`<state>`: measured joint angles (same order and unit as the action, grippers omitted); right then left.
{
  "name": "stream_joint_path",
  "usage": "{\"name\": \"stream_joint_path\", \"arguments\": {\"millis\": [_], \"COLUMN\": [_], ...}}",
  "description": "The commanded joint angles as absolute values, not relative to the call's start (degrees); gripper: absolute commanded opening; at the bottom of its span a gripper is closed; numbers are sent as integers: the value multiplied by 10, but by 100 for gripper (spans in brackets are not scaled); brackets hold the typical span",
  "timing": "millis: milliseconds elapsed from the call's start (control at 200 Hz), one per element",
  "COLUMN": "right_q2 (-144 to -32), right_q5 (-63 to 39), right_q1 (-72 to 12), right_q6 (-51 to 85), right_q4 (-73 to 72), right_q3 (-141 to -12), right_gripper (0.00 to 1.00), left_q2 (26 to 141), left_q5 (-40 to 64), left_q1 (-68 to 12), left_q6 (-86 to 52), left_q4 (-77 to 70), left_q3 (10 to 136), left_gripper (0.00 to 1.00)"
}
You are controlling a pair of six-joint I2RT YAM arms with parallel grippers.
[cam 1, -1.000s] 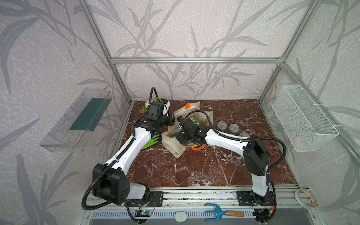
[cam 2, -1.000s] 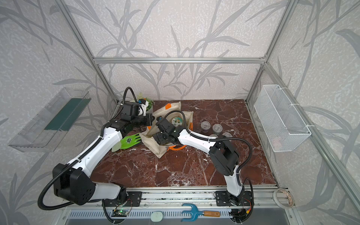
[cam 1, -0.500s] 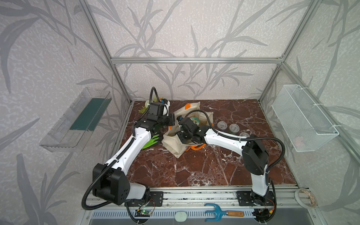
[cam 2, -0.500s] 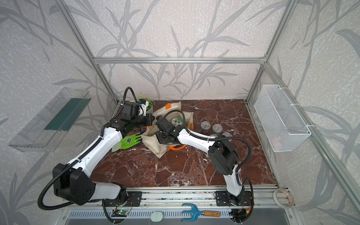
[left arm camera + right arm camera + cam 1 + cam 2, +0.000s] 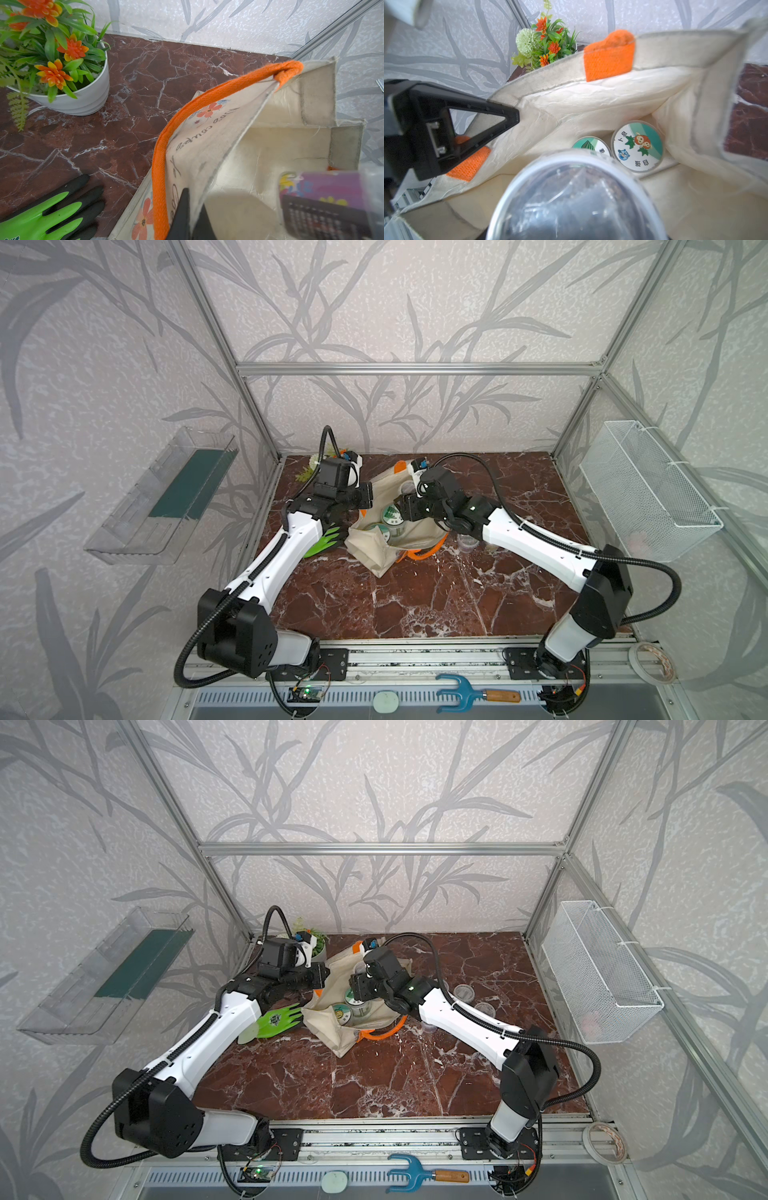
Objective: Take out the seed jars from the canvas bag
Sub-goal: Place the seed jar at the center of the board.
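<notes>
Though creased, canvas bag (image 5: 372, 549); round jar (image 5: 571, 197)

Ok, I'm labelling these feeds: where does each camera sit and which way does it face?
Both top views: high in front, facing down over the table; left arm and right arm show whole.
Left wrist: on that arm, faces along the left pincer, shut on the bag rim; only its fingertips show.
Right wrist: on that arm, faces into the bag past the jar the right pincer grips; the left pincer shows.
Shared: both wrist views show the bag and potted flowers.
</notes>
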<state>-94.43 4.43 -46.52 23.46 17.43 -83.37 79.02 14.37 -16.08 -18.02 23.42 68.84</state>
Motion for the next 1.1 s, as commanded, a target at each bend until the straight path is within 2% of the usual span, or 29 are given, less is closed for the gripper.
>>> {"name": "stream_joint_path", "arguments": {"millis": [0, 265, 485, 650, 805, 1095], "right_q2": [-898, -756, -637, -588, -578, -595], "right_q5": [46, 132, 215, 275, 296, 257], "right_q1": [-457, -448, -427, -422, -410, -371], "right_q6": [248, 243, 302, 362, 430, 469], "right_q4": [185, 287, 388, 450, 448, 320], "right_q3": [-817, -757, -659, -577, -484, -359], "right_gripper": [64, 64, 64, 64, 65, 65], "left_q2": [769, 774, 786, 786, 784, 776], "left_q5": [130, 122, 119, 121, 124, 121], "left_q1": [-162, -162, -162, -162, -162, -161], "left_q6": [-177, -181, -187, -188, -190, -190], "left_q4": [217, 198, 189, 185, 183, 186], "left_q3": [686, 676, 679, 675, 673, 671], "left_gripper": [0, 0, 0, 0, 0, 0]}}
